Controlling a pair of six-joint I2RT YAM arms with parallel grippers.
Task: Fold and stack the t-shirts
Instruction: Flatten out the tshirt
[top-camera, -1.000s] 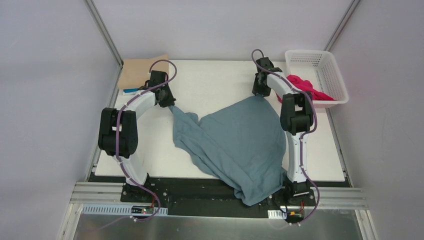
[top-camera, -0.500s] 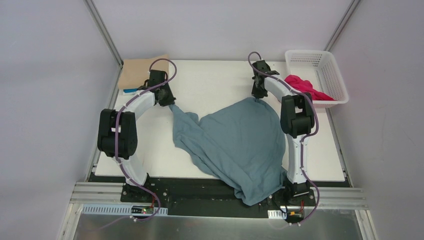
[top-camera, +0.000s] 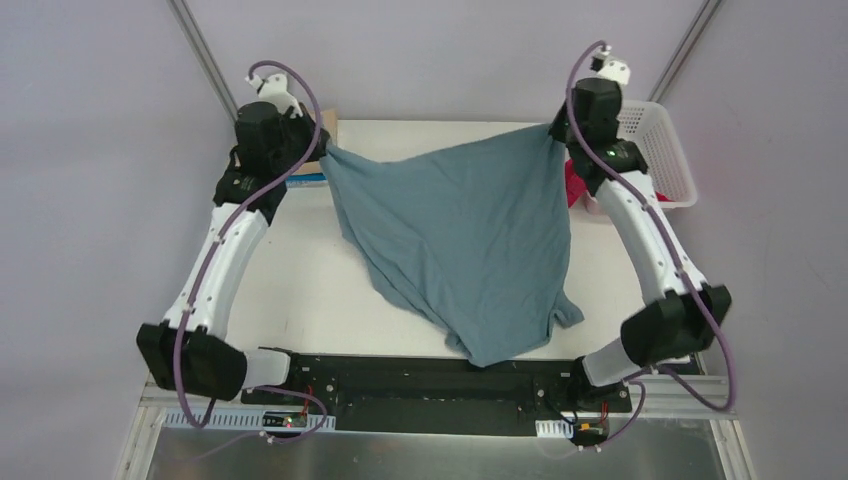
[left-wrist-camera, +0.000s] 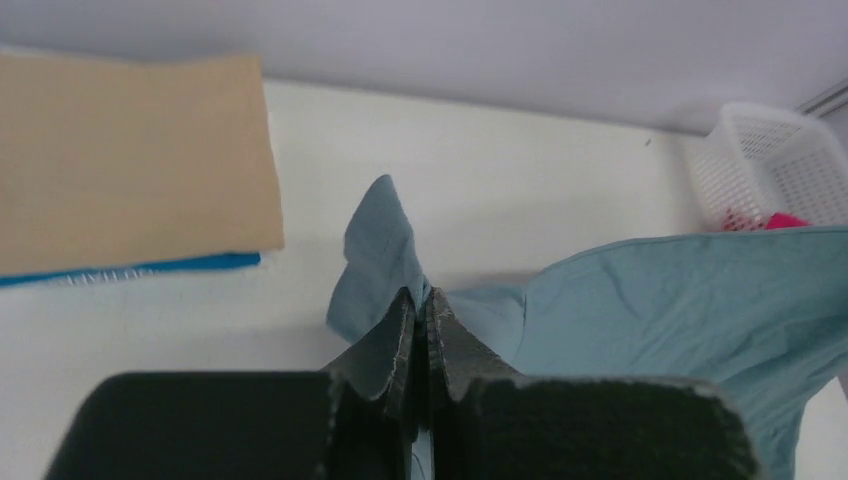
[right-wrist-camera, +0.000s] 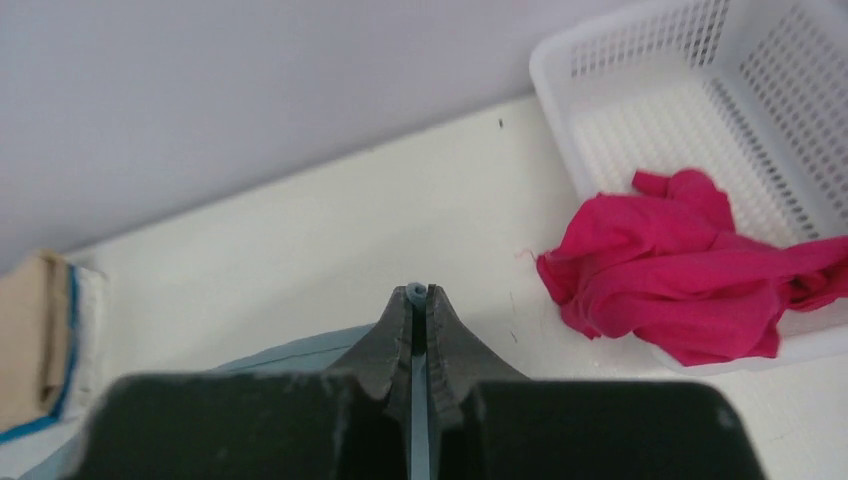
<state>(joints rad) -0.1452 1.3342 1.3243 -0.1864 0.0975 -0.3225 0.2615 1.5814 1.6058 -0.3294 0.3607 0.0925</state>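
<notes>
The dusty teal-blue t-shirt (top-camera: 465, 230) hangs spread between both grippers, its lower end draped at the table's front edge. My left gripper (top-camera: 322, 152) is shut on its left corner (left-wrist-camera: 385, 250), raised near the back left. My right gripper (top-camera: 556, 130) is shut on its right corner (right-wrist-camera: 416, 292), raised near the back right. The magenta-red t-shirt (right-wrist-camera: 690, 270) lies crumpled, spilling out of the white basket (right-wrist-camera: 640, 90). A folded tan t-shirt (left-wrist-camera: 130, 160) lies on a bright blue one (left-wrist-camera: 150, 268) at the back left.
The white lattice basket (top-camera: 670, 160) stands at the back right corner. Metal frame posts (top-camera: 205, 60) and grey walls enclose the table. The white table top (top-camera: 300, 280) shows left of the hanging shirt.
Both arms have lifted high and stretched out, pulling the teal-blue shirt up off the table and spreading it taut between them. Its lower end has slid back from the front edge.
</notes>
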